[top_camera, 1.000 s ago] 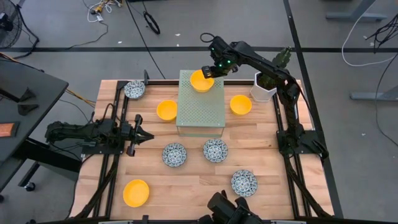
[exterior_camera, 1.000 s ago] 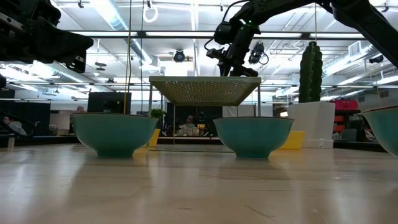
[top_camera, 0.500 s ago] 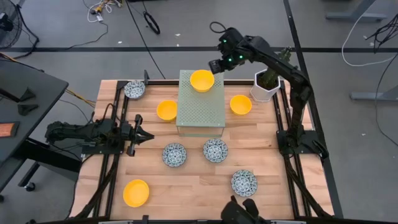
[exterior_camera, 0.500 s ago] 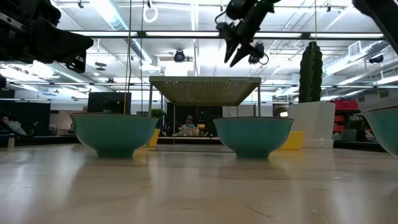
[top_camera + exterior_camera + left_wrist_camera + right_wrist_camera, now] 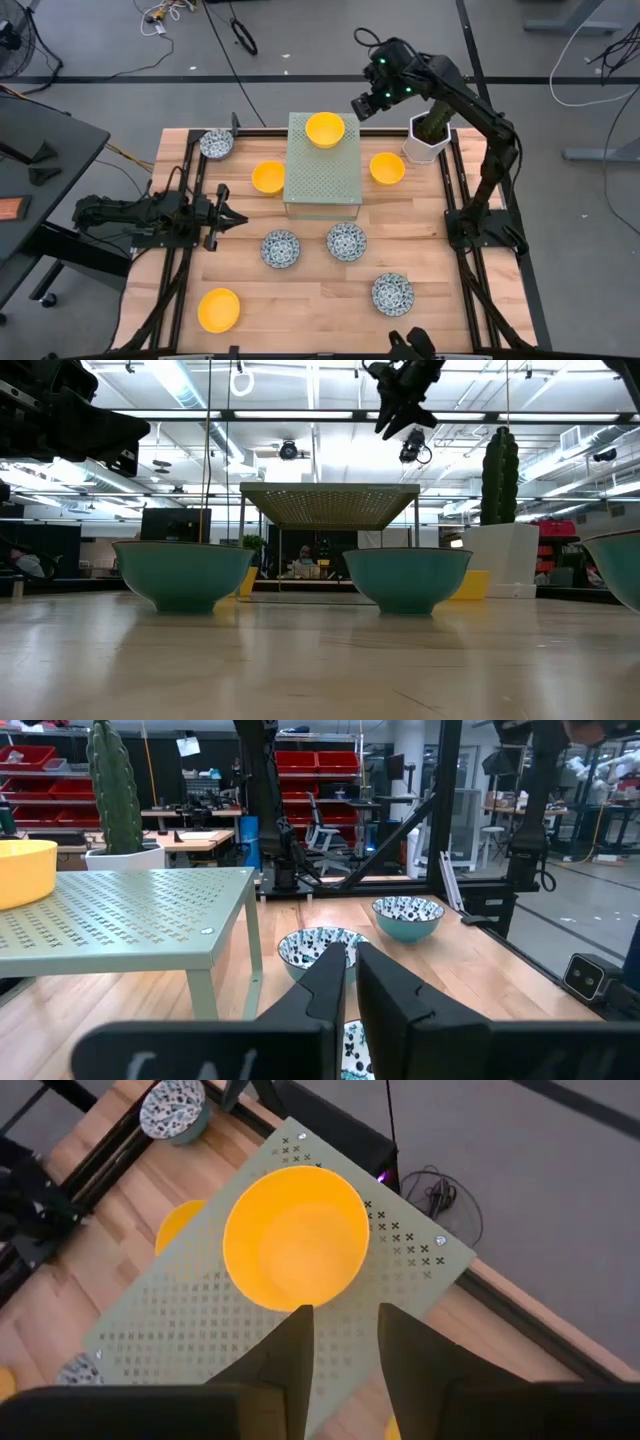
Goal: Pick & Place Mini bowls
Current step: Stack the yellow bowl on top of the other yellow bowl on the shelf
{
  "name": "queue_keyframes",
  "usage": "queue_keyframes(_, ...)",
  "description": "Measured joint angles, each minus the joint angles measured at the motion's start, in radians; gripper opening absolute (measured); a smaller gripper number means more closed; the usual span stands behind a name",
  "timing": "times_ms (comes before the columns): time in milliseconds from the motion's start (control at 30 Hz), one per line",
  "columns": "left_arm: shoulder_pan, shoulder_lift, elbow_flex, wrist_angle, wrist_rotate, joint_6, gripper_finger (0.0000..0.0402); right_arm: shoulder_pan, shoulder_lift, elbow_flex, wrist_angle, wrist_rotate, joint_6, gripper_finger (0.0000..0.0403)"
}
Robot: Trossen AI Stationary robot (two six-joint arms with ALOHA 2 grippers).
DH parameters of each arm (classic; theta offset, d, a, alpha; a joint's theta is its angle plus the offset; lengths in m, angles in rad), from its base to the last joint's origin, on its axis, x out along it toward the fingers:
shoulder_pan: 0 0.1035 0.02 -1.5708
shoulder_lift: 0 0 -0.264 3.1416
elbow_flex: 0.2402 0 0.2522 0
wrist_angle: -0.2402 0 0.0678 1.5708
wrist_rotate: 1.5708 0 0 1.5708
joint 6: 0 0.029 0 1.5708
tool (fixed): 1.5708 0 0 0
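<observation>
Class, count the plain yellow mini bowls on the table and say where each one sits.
4: one on the perforated stand, one left of it, one right of it, one at the near-left corner. None seem hidden.

No readable text, labels, brand marks or nos. anywhere from my end. Only marks I can make out are small cross-shaped cutouts on the green perforated stand (image 5: 330, 1320), which are pattern, not writing.

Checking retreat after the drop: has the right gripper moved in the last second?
Yes. The right gripper has moved off the yellow bowl toward the cactus pot.
</observation>
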Motion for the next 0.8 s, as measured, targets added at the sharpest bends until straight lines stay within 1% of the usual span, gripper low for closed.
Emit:
queue_keyframes(200, 0.000, 0.000, 0.000, 0.000, 0.000, 0.000, 0.0034, 0.007, -0.040, 0.000, -0.035, 0.002, -0.067, 0.0114)
queue_keyframes(433, 0.000, 0.000, 0.000, 0.000, 0.000, 0.000, 0.0034, 0.049, -0.099, -0.022, -0.034, 0.004, -0.130, 0.0112)
queue_keyframes(533, 0.000, 0.000, 0.000, 0.000, 0.000, 0.000, 0.0034, 0.071, -0.154, -0.098, 0.013, 0.000, -0.136, 0.0111)
queue_keyframes(800, 0.000, 0.000, 0.000, 0.000, 0.000, 0.000, 0.0034, 0.092, -0.380, -0.414, 0.148, -0.001, -0.139, 0.0111)
